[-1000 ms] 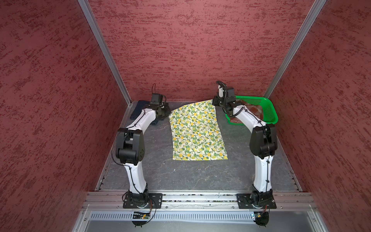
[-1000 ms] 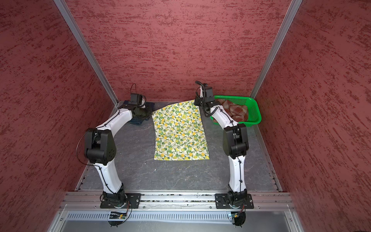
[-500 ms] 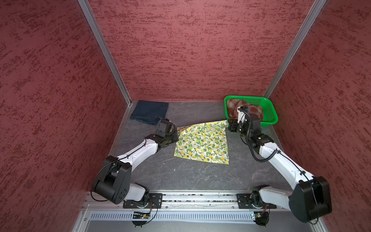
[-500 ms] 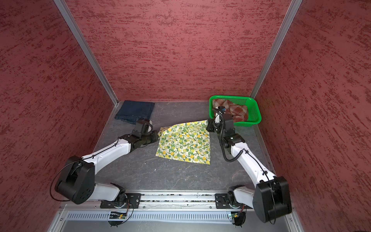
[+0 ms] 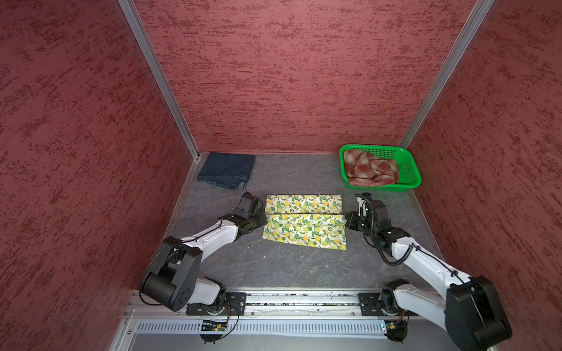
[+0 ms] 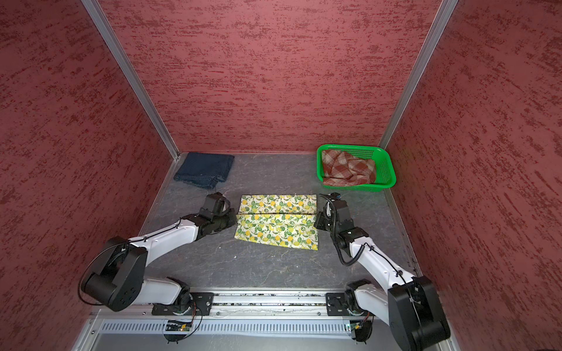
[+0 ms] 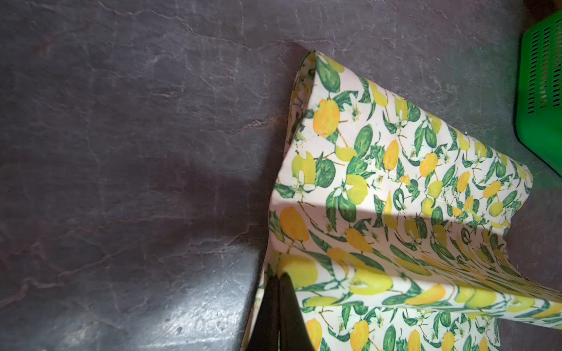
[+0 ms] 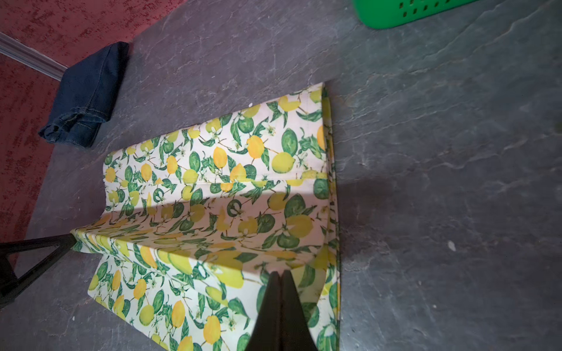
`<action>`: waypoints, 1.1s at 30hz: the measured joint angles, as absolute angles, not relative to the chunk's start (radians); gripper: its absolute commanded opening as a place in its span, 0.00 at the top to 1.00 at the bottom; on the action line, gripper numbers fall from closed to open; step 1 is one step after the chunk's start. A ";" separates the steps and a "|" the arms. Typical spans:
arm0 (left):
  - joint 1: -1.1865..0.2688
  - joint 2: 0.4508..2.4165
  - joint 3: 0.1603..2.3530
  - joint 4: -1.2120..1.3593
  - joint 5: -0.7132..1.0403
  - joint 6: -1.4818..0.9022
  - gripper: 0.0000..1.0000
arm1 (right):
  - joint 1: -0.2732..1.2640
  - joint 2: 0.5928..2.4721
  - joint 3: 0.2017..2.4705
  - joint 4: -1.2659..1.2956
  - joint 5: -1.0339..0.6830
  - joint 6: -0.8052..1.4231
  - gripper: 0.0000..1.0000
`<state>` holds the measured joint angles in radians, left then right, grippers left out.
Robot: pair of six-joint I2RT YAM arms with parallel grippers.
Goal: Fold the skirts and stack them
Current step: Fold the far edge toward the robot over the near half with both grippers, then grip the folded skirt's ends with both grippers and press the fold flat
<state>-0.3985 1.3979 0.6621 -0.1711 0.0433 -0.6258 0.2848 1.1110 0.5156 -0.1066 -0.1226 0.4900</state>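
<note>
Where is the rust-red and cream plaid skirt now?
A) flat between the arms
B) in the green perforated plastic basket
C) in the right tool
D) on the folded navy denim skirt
B: the rust-red and cream plaid skirt lies crumpled inside the green perforated plastic basket in both top views.

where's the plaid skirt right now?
In both top views the plaid skirt lies crumpled inside the green basket at the table's far right corner, beyond the right end effector, which is shut on the lemon-print skirt.
</note>
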 measured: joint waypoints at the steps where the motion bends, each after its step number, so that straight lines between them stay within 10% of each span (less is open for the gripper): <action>1: -0.400 1.396 0.662 -0.171 0.043 -0.628 0.95 | 0.285 1.111 0.516 -0.110 -0.121 0.490 0.87; 5: -0.403 1.358 0.644 -0.183 0.042 -0.643 0.52 | 0.284 1.084 0.516 -0.147 -0.095 0.490 0.37; 10: -0.404 1.219 0.585 -0.221 0.032 -0.667 0.24 | 0.284 1.025 0.527 -0.201 -0.058 0.495 0.32; 33: -0.331 1.443 0.646 -0.273 0.246 -0.752 0.40 | 0.284 1.240 0.528 -0.291 -0.245 0.616 0.60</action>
